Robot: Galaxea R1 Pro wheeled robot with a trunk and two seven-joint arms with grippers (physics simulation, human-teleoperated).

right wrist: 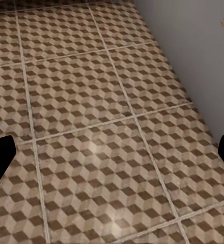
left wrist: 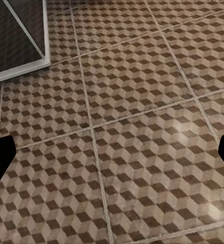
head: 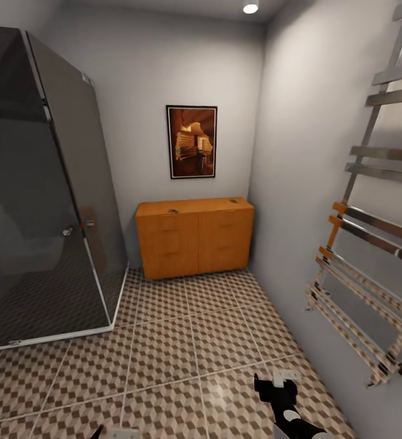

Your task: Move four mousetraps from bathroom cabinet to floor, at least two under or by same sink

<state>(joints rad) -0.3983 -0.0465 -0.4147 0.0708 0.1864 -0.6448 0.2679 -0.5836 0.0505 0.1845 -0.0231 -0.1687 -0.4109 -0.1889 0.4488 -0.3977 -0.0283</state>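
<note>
Floor (head: 182,341): big cube-print tiles, pale grout, runs from the base to the far wall. Glass shower (head: 42,195) takes the left side; towel rail (head: 371,244) hangs on the right wall. Cabinet (head: 194,238) sits against the far wall under a picture (head: 191,141), well apart from the arms, drawers all shut. Two small dark specks on its top, one near the left front (head: 173,211) and one near the right back (head: 233,200); could be traps, too small to tell. Right gripper (head: 272,385) hangs low over the tiles near the right wall. Both wrist views show black fingertips at the frame edges (left (left wrist: 0,162), right (right wrist: 0,162)) with bare tile between: both sets of fingers spread wide, holding nothing. Handling, as a guess: traps are light, stiff, thin boards, so the difficulty is getting fingers under a flat piece lying on a flat top. Best to pinch across the long wooden edges, clear of the metal spring and bar, with a light squeeze. Expect them to skid on smooth wood if nudged.
</note>
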